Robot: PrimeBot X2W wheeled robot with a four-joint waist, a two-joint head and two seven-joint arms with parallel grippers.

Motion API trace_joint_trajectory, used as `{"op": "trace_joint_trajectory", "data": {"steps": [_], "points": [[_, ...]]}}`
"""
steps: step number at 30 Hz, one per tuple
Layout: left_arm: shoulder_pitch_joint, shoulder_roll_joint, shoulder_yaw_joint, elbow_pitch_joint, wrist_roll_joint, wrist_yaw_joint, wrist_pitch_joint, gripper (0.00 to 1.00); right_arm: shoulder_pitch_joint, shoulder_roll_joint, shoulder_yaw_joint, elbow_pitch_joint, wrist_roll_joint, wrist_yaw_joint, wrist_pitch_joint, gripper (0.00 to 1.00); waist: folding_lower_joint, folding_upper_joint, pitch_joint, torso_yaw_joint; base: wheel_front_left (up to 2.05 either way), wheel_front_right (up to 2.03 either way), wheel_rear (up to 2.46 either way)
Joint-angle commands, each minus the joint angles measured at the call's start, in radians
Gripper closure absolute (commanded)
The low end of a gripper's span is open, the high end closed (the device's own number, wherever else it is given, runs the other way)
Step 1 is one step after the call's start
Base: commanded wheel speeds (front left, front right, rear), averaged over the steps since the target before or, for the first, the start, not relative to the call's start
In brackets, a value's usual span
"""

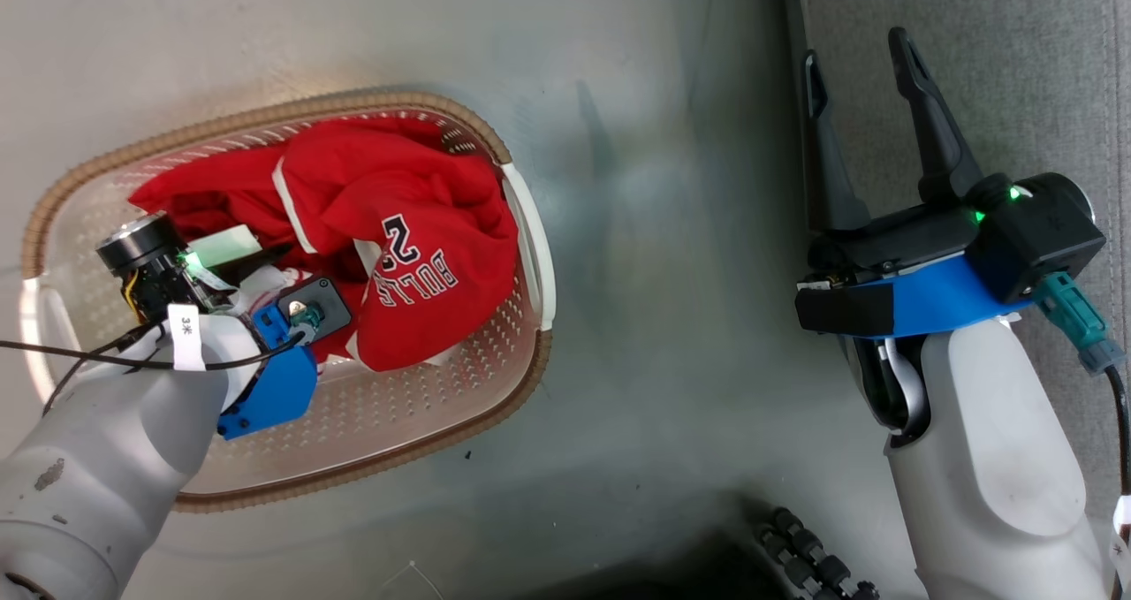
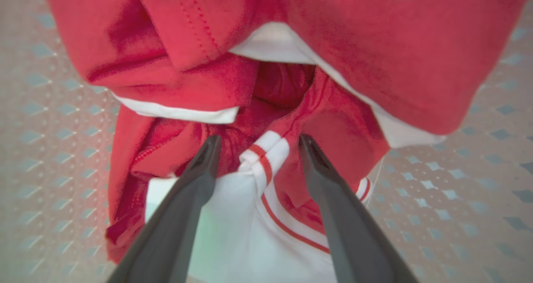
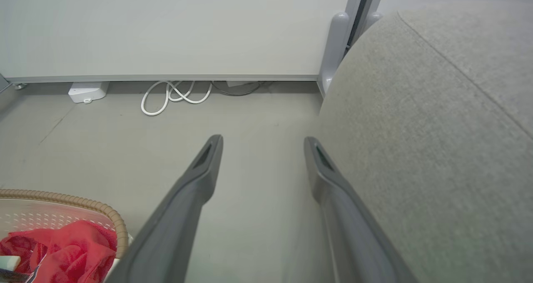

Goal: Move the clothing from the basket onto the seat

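**Left arm, pre-grasp.** My left gripper (image 1: 274, 260) (image 2: 257, 143) is down inside the oval cream-white perforated plastic laundry basket (image 1: 398, 414) (image 3: 83, 201). Its two dark fingers are parted and have hold of nothing. In the left wrist view they straddle a bunched band of white trim with red stripes (image 2: 266, 154). The crumpled red sports garments with white edging (image 1: 398, 202) (image 2: 374, 58), one lettered "BULLS" with a 2, both lie in the basket, heaped toward its right end. Neither is on the large grey fabric-upholstered seat (image 1: 1016, 70) (image 3: 437, 128), which stands well apart to the right, across bare grey floor (image 1: 663, 229). My right gripper (image 1: 855, 52) (image 3: 262, 141) hangs wide open and empty over the floor, just beside the seat's rounded edge.

**Doing the step well (my judgement).** I would press the fingers a little deeper so the striped band sits well back between them rather than at the tips, then close fully before lifting. The garments look tangled, so I would lift straight up and slowly, watching whether one or both come. The cloth should clear the brown braided rim (image 1: 353, 103) before I swing toward the seat
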Motion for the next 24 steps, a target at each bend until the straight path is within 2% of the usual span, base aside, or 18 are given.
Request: {"op": "trace_joint_trajectory", "data": {"steps": [1, 10, 11, 12, 13, 14, 19, 24], "points": [[-0.010, 0.007, -0.004, 0.005, 0.009, 0.001, 0.005, 0.00, -0.016, -0.001, 0.000, -0.005, 0.007, -0.001, -0.005, 0.00, -0.0002, 0.0000, 0.022, -0.012, 0.00, 0.00, 0.00], [-0.025, 0.015, -0.012, 0.031, 0.049, 0.001, 0.094, 0.00, -0.034, -0.001, -0.009, -0.016, 0.006, -0.001, -0.005, 0.00, -0.0002, 0.0000, 0.072, -0.018, 0.00, 0.00, 0.00], [-0.025, 0.014, -0.012, 0.032, 0.052, 0.001, 0.097, 0.03, -0.037, -0.001, -0.010, -0.016, 0.007, -0.001, -0.005, 0.00, -0.0002, 0.0000, 0.073, -0.017, 0.00, 0.00, 0.00], [-0.024, 0.014, -0.012, 0.033, 0.055, 0.001, 0.101, 0.51, -0.039, -0.001, -0.011, -0.016, 0.007, -0.001, -0.005, 0.00, -0.0002, 0.0000, 0.074, -0.016, 0.00, 0.00, 0.00], [-0.023, 0.013, -0.012, 0.033, 0.057, 0.001, 0.101, 0.82, -0.041, -0.001, -0.011, -0.016, 0.007, -0.001, -0.005, 0.00, -0.0002, 0.0000, 0.073, -0.015, 0.00, 0.00, 0.00], [-0.020, 0.011, -0.012, 0.033, 0.062, 0.001, 0.103, 1.00, -0.040, -0.001, -0.012, -0.015, 0.007, -0.001, -0.005, 0.00, -0.0002, 0.0000, 0.071, -0.015, 0.00, 0.00, 0.00], [-0.005, 0.000, -0.012, 0.032, 0.064, 0.001, 0.091, 1.00, -0.032, -0.001, -0.017, -0.008, 0.006, -0.001, -0.005, 0.00, -0.0002, 0.0000, 0.048, -0.009, 0.00, 0.00, 0.00], [0.009, -0.022, -0.012, 0.024, 0.019, 0.001, 0.067, 1.00, -0.007, -0.001, -0.030, -0.002, -0.008, -0.001, -0.005, 0.00, -0.0002, 0.0000, 0.002, 0.012, 0.00, 0.00, 0.00]]}}
